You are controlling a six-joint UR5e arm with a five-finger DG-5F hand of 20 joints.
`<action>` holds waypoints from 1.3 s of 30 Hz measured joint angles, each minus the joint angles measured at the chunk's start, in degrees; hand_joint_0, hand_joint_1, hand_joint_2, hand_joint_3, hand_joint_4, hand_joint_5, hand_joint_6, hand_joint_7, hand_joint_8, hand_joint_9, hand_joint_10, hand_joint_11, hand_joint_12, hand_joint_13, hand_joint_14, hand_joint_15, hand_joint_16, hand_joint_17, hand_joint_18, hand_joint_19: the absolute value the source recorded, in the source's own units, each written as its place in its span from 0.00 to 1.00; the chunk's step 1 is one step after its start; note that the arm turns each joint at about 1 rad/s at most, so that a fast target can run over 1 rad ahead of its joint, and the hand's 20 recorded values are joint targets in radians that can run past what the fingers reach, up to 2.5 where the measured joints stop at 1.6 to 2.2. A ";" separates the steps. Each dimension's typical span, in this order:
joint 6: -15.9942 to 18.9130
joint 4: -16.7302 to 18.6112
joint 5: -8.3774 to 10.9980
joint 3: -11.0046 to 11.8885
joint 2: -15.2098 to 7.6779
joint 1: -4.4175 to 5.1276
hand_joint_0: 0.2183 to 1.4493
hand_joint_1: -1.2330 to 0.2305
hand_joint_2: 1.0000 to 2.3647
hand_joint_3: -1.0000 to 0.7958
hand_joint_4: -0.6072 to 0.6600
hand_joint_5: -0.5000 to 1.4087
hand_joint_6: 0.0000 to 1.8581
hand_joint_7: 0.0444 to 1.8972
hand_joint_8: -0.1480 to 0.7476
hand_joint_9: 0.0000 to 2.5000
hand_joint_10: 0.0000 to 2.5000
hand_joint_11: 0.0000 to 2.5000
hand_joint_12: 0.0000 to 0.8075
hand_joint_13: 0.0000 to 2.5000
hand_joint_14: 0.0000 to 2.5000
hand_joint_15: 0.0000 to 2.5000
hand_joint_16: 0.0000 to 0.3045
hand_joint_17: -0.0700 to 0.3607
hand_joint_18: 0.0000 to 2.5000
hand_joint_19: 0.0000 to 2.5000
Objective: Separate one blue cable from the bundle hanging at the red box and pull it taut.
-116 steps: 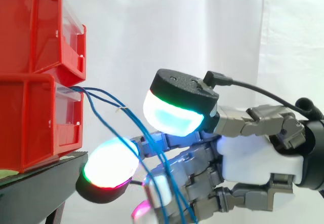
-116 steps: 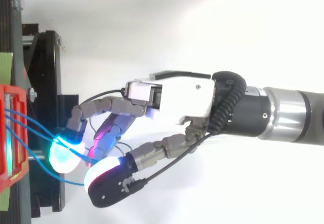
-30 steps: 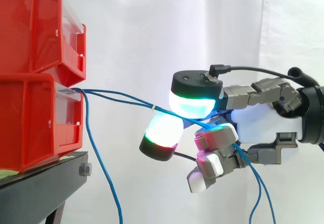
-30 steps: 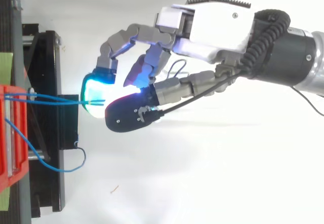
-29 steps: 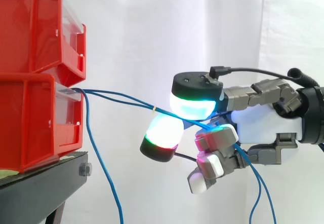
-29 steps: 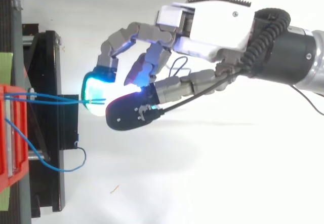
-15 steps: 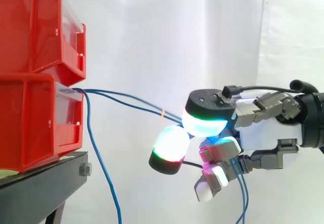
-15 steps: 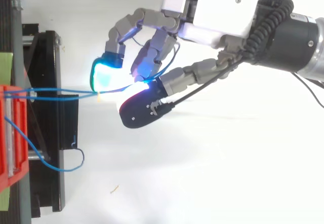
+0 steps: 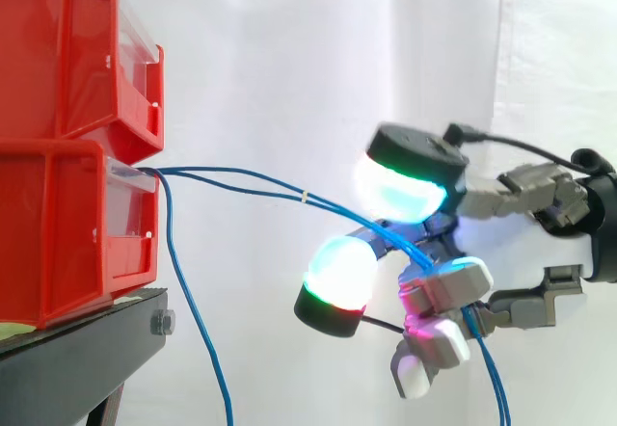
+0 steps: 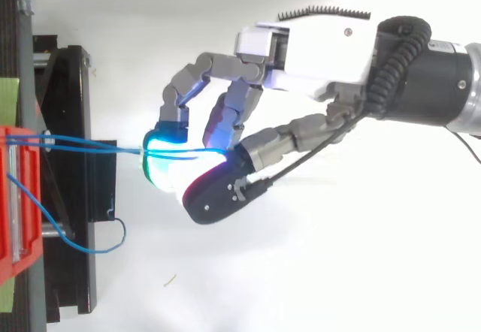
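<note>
Two blue cables [image 9: 337, 212], not one, run from the front of the lower red box [image 9: 67, 233] to the hand [image 10: 316, 50], and that is the first thing we see that could spoil the job. We find the hand curled shut on this pair, the strands pinched between its glowing fingertips [image 9: 397, 187] and trailing down behind the fingers. A small pale tie [image 9: 304, 197] sits where the two strands meet, and we cannot tell whether it binds them. If it does, we judge that any pull will bring both along and no single cable will come free. The pair bends slightly at the tie rather than running dead straight, so we reckon the pulling step is well on but not finished. A third, loose blue cable [image 9: 193, 318] hangs from the same box down past the black stand [image 9: 87, 359], well apart from the hand, so it is out of play. We see two more risks from here. A hard pull could drag the lower box forward on the stand, or shift the upper red box [image 9: 58, 50] stacked on it, since nothing we can see holds them down. A thin strand could also slip across the rounded pads if the pinch is light, and the tension would be lost. Easing one strand out of the pinch first seems to us the safer course.
</note>
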 measured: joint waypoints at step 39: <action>-0.04 -0.20 1.19 0.14 1.43 -1.26 0.49 0.22 0.00 0.28 0.67 0.16 0.52 0.40 0.57 0.52 0.11 0.62 0.45 0.48 0.01 0.32 0.11 0.34 0.36 0.21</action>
